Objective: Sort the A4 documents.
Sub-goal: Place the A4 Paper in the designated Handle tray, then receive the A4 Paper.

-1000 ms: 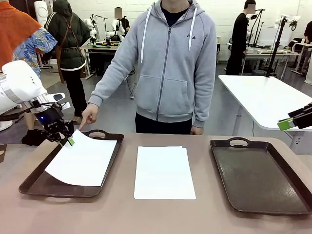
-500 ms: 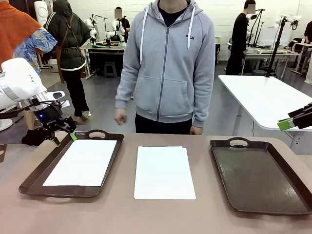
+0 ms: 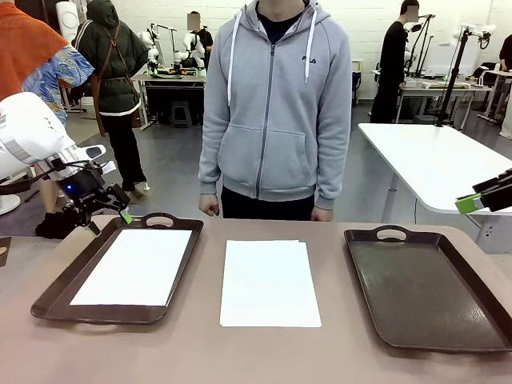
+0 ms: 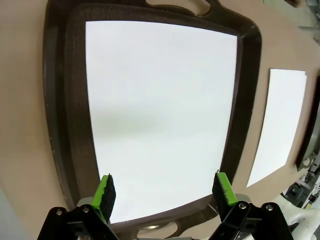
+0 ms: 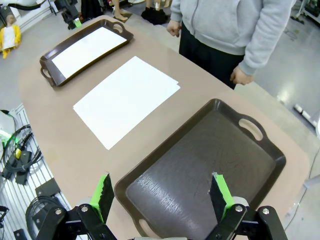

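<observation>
Left end effector hangs spread, empty, by the far corner of the left tray. One A4 sheet lies flat inside; A4 stack sits centre of counter. Right end effector spread above the bare right tray. Paper's thin, floppy, slick, so prob. best pinched at a lifted edge.

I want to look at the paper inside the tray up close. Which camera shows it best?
The left wrist view: it looks straight down on the paper, big and flat in the tray. The front view shows the paper whole but smaller and slanted. The right wrist view shows the paper tiny, far away.
</observation>
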Motion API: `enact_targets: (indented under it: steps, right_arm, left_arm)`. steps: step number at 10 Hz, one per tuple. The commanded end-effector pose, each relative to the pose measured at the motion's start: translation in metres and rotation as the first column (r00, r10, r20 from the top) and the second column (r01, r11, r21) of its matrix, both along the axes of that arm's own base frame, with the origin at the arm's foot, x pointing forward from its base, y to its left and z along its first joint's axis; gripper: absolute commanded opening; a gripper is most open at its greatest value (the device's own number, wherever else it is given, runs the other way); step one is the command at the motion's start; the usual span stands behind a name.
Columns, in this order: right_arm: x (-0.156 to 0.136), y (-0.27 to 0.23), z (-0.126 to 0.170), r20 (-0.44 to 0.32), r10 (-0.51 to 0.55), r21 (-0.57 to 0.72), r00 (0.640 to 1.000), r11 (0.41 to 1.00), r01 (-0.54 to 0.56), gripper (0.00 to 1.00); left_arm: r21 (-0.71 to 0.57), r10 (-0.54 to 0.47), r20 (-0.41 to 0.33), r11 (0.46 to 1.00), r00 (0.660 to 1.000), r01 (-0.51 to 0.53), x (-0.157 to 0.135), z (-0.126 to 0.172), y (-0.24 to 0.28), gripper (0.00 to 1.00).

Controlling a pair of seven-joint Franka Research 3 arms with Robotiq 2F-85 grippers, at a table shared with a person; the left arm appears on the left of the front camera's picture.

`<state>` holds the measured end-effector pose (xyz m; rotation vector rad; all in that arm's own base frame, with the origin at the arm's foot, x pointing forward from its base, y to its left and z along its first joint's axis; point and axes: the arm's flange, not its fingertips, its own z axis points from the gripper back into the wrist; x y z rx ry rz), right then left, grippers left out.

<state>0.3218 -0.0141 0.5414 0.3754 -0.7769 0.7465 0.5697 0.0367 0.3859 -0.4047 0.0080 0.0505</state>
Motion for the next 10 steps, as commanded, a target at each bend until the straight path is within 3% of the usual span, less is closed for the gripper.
enact_targets:
  steps: [1,10]
  right_arm:
    - [0.0017,0.0001,-0.0020,-0.004,0.006,0.011,1.000,1.000,-0.006,1.00]
    - [0.0017,0.0001,-0.0020,-0.004,0.006,0.011,1.000,1.000,-0.006,1.00]
  left_arm:
    - [0.050,0.001,0.004,0.999,1.000,-0.001,0.0012,-0.0005,0.0033,1.00]
    - [0.030,-0.012,0.001,0.999,1.000,0.012,0.0001,-0.0008,0.0035,1.00]
